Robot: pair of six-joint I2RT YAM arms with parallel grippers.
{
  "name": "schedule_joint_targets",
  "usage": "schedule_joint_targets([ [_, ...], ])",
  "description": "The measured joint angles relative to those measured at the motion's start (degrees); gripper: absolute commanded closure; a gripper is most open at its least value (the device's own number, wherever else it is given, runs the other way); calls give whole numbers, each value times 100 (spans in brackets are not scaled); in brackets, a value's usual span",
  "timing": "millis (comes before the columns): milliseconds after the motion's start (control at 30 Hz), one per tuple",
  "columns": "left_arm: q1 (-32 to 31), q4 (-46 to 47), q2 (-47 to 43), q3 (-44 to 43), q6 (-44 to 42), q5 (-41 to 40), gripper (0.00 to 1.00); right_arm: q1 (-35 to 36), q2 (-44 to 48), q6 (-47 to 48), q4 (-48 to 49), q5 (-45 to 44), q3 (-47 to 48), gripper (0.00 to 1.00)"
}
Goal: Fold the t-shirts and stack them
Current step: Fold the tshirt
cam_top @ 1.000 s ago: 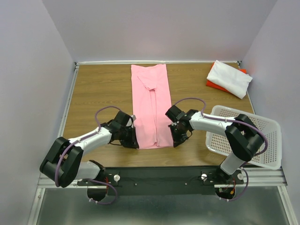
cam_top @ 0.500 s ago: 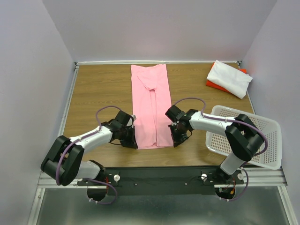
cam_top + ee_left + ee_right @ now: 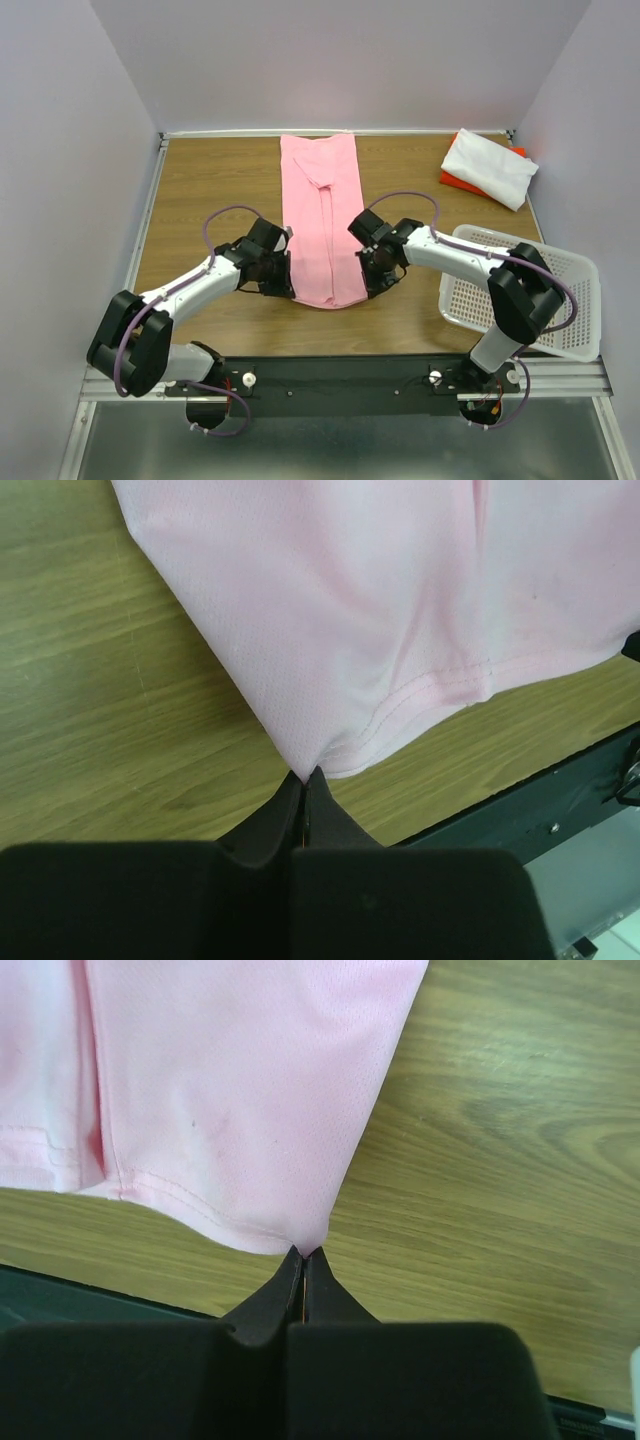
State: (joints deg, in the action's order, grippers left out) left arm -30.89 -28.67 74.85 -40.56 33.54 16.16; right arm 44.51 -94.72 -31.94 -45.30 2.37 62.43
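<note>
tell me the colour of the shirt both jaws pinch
The t-shirt is light pink, clearest in left wrist view.

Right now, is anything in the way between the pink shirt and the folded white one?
Nothing visible. Only bare table lies between the pink shirt and the white shirt; the basket sits nearer, off to the side.

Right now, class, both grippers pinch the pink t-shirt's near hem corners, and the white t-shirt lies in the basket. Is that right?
The white t-shirt lies on the orange-red t-shirt, outside the basket, per the top view. Left gripper and right gripper do pinch the pink t-shirt's near hem corners.
</note>
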Motion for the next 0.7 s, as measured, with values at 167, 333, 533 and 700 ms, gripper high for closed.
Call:
schedule_joint_targets([
  [167, 2, -243, 7, -424, -94, -208, 100, -2, -2, 4, -247, -315, 498, 99],
  [333, 94, -413, 87, -839, -232, -389, 100, -79, -79, 13, -437, -581, 927, 100],
  [533, 249, -468, 459, -1259, -522, -463, 100, -267, -374, 120, -557, -820, 1379, 100],
  [700, 389, -450, 946, -1700, -752, -470, 100, -426, -824, 304, -601, -990, 1978, 100],
])
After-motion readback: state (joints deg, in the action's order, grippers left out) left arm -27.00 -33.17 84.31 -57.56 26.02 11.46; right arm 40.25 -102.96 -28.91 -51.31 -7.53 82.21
